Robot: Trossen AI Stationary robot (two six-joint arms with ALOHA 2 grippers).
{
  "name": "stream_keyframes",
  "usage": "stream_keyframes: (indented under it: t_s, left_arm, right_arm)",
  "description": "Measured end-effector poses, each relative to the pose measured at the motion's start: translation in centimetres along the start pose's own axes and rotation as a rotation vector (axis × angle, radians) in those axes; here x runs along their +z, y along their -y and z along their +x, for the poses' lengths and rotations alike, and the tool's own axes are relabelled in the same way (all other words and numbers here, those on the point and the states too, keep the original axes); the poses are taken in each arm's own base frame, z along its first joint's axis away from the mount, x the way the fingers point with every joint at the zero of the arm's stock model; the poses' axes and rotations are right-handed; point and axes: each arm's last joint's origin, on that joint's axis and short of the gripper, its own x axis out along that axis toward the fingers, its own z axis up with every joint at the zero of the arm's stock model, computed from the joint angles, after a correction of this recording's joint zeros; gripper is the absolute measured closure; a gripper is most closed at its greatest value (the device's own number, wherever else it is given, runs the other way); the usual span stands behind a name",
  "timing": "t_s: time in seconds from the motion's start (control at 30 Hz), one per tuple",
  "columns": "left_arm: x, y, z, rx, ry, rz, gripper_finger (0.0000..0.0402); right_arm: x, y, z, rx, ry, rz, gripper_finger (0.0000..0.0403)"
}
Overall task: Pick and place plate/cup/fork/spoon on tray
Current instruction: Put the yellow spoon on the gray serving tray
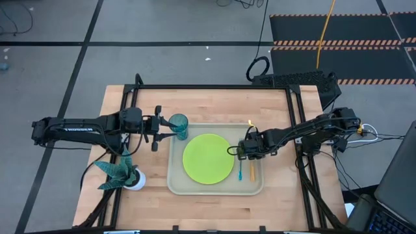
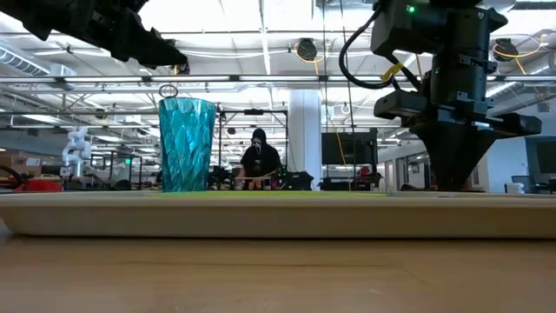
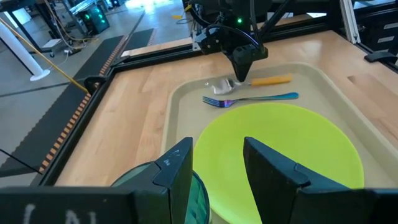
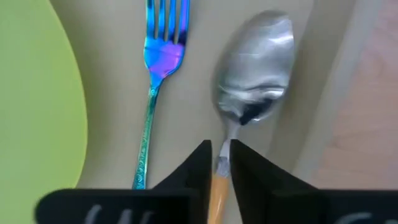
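The beige tray [image 1: 172, 177] holds the lime-green plate [image 1: 208, 158]. The blue fork [image 4: 158, 74] and the orange-handled spoon [image 4: 255, 68] lie side by side on the tray floor, between the plate and the tray's right rim. The teal cup [image 1: 179, 125] stands upright in the tray's far left corner. My right gripper [image 4: 221, 154] points down over the spoon and is slightly open. My left gripper [image 3: 217, 146] hangs open just left of the cup and a little above it, touching nothing. My right gripper has the spoon's thin metal neck [image 4: 222, 163] between its two fingers, where the neck meets the orange handle. The fingers come from above, pointing down, one on each side, lying across the spoon. The spoon lies flat on the tray floor, bowl up.
A teal leafy plant in a white pot [image 1: 121, 173] stands on the wooden table near the tray's front left corner. A black frame borders the table's far and side edges. In the low view a person shows far off in the room behind the table.
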Motion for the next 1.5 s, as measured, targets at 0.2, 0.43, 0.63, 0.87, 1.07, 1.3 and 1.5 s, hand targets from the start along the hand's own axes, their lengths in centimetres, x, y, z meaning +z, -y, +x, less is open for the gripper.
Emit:
stream_keyframes:
  t_s: [0.2,0.43,0.63,0.87,1.07,1.3,1.5]
  left_arm:
    - [0.0,0.0,0.0,0.0,0.0,0.0,0.0254]
    - [0.0,0.0,0.0,0.0,0.0,0.0,0.0254]
    - [0.0,0.0,0.0,0.0,-0.001,0.0,0.0254]
    - [-0.1,0.0,0.0,-0.001,-0.006,0.0,0.0254]
    - [-0.1,0.0,0.0,-0.002,-0.007,0.0,0.0254]
    - [-0.1,0.0,0.0,-0.002,-0.007,0.001,0.0254]
    - [-0.1,0.0,0.0,-0.002,-0.005,0.003,0.0254]
  right_arm:
    - [0.0,0.2,0.0,-0.018,0.0,0.01,0.0297]
    - [0.0,0.2,0.0,-0.019,0.001,0.012,0.0283]
    - [0.0,0.0,0.0,-0.005,0.001,0.03,0.0288]
    - [-0.7,-0.2,0.1,0.013,0.015,0.031,0.0288]
    - [-0.9,0.3,1.1,-0.001,0.024,0.034,0.0289]
    - [-0.9,1.1,2.3,0.009,0.028,0.037,0.0289]
    - [-0.8,1.2,2.4,0.012,0.044,0.03,0.0327]
